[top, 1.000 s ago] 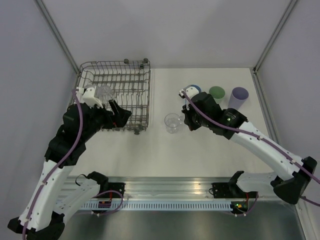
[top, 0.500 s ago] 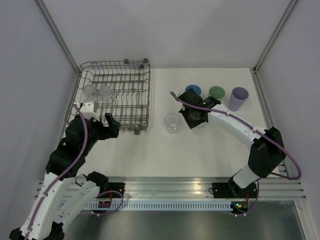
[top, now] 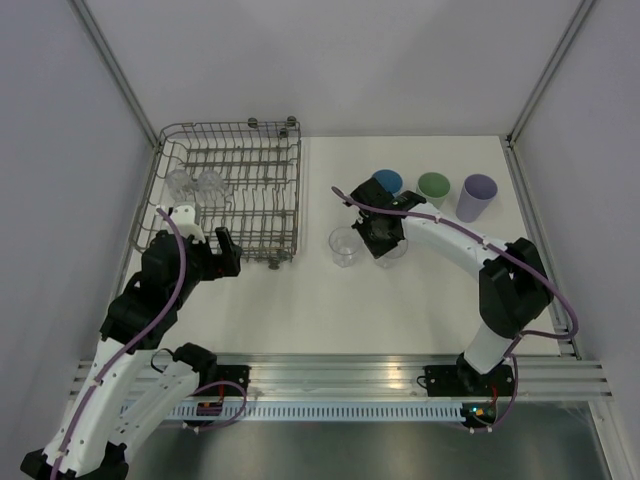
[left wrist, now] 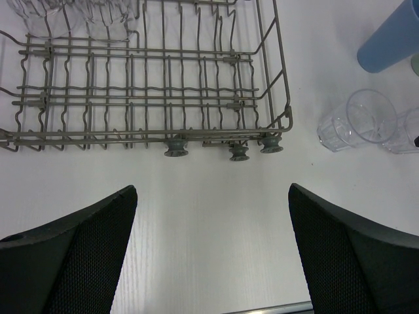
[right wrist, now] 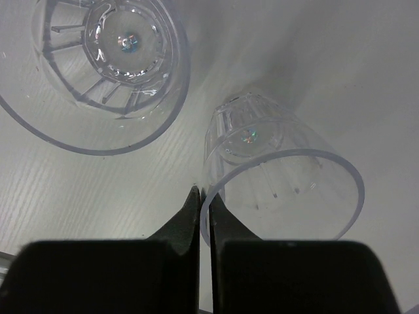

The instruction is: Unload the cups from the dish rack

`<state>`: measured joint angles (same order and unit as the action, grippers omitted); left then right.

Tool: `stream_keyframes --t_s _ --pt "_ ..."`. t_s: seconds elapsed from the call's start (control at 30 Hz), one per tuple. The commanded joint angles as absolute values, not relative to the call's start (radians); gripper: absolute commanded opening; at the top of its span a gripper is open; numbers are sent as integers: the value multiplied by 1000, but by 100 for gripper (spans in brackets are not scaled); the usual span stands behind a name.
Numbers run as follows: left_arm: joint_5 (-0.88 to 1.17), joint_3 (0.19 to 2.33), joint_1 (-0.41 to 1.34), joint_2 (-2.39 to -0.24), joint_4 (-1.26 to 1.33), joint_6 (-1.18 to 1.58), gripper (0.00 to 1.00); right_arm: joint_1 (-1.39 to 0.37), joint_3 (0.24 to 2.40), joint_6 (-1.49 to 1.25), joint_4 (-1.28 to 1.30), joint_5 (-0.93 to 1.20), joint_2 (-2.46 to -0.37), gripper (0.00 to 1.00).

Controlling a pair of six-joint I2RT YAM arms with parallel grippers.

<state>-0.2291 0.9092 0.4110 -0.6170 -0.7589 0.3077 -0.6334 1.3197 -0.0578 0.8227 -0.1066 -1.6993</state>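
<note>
The grey wire dish rack (top: pixel 240 160) stands at the left and holds two clear cups (top: pixel 178 183) (top: pixel 210 181) in its far left corner. My left gripper (top: pixel 225 255) is open and empty over the table just in front of the rack (left wrist: pixel 150 85). My right gripper (top: pixel 383 238) is shut on the rim of a clear cup (right wrist: pixel 281 176), held upright and low at the table. Another clear cup (top: pixel 345 246) stands just left of it, also in the right wrist view (right wrist: pixel 111 65). Blue (top: pixel 388 181), green (top: pixel 434 185) and purple (top: pixel 478 196) cups stand behind.
The rack's small feet (left wrist: pixel 175 147) line its near edge. The left wrist view shows the blue cup (left wrist: pixel 393 39) and a clear cup (left wrist: pixel 357 121) off to the right. A metal rail (top: pixel 330 375) runs along the table's near edge.
My left gripper has drawn back out of the rack, empty, toward the near side. My right arm has swung round and brought its clear cup down, beside the other clear cup.
</note>
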Motion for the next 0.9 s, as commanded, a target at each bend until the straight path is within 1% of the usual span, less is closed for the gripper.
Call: stream_keyframes --t_s 0.0,0.1,0.27,0.6,0.77,0.8,0.83,0.87 --pt "-238 907 411 -612 -715 301 100 -630 1364 -41 805 -114 -1715 0" --pt "-238 905 411 -611 -713 301 100 -632 1368 -43 813 -121 -1738 0" --pt "-232 904 411 -612 -713 301 100 -630 1365 -40 807 -123 -1741 6" --pt "-225 900 413 -603 -712 301 100 -621 1374 -37 790 -117 -1753 7" --pt "-221 899 411 -603 -710 301 100 -617 1373 -34 788 -115 -1761 9" --pt "-221 899 413 -603 -710 299 100 -617 1374 -32 788 -114 -1761 11" --pt "-221 899 411 -603 -710 301 100 -618 1373 -34 784 -112 -1758 16" --pt "-219 899 411 -603 -710 299 100 -618 1374 -34 784 -112 -1753 18"
